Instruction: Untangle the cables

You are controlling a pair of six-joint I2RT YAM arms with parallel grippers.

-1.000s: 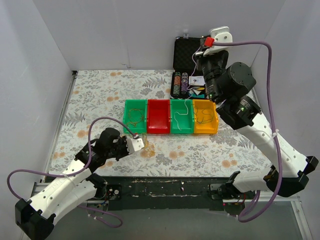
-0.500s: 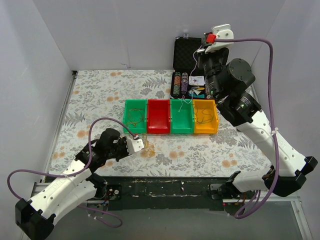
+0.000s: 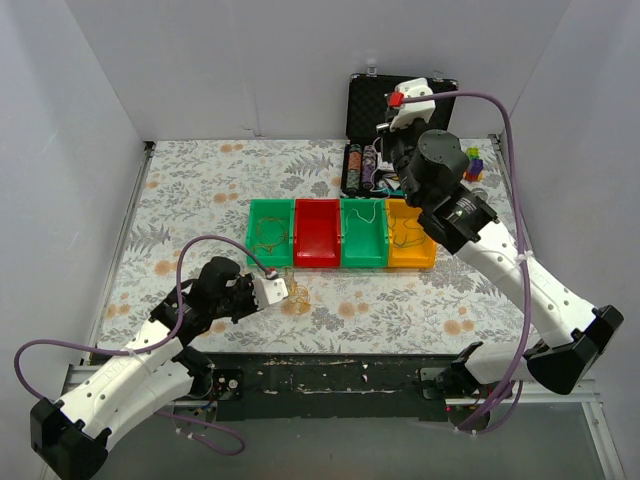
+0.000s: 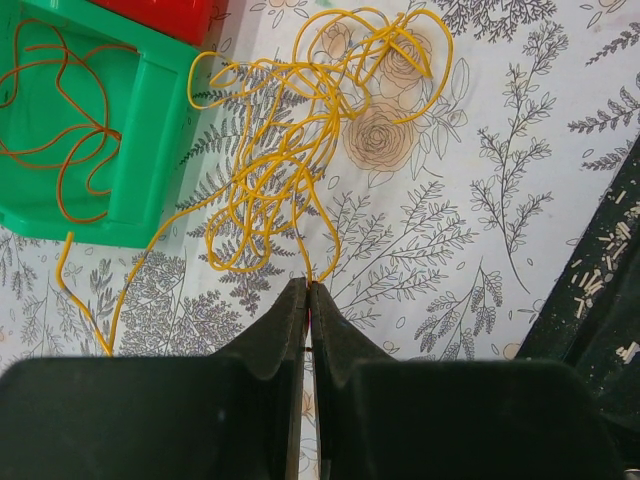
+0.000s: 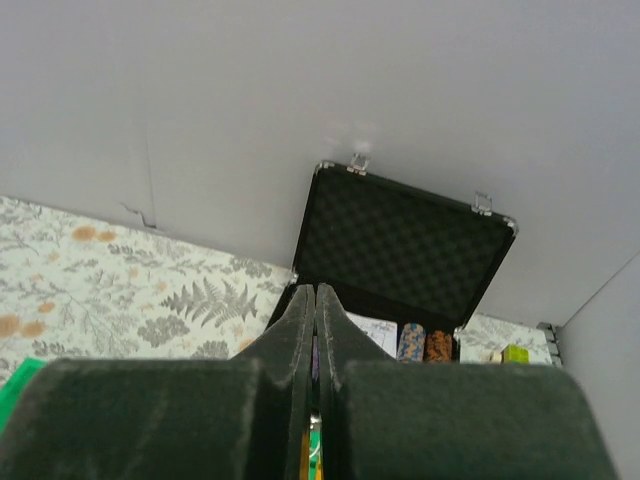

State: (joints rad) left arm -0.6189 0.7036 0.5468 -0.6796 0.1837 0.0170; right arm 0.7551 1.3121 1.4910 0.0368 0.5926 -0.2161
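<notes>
The cables (image 4: 300,150) are a loose tangle of thin yellow loops on the floral table, in front of the left green bin (image 4: 140,130). They also show in the top view (image 3: 298,296). My left gripper (image 4: 308,286) is shut on one yellow strand at the tangle's near edge, low over the table (image 3: 284,290). An orange-brown wire (image 4: 60,110) lies in that bin. My right gripper (image 5: 315,290) is shut and held high above the back of the bins (image 3: 388,152). A pale strand hangs from it. A pale strand (image 3: 368,212) lies in the second green bin.
Four bins stand in a row: green (image 3: 270,250), red (image 3: 317,255), green (image 3: 363,255), orange (image 3: 410,258) with a tan wire inside. An open black case (image 3: 385,95) with chips stands at the back right, also in the right wrist view (image 5: 400,240). White walls enclose the table.
My right arm has lowered its gripper. The left gripper and the yellow tangle have not moved.
</notes>
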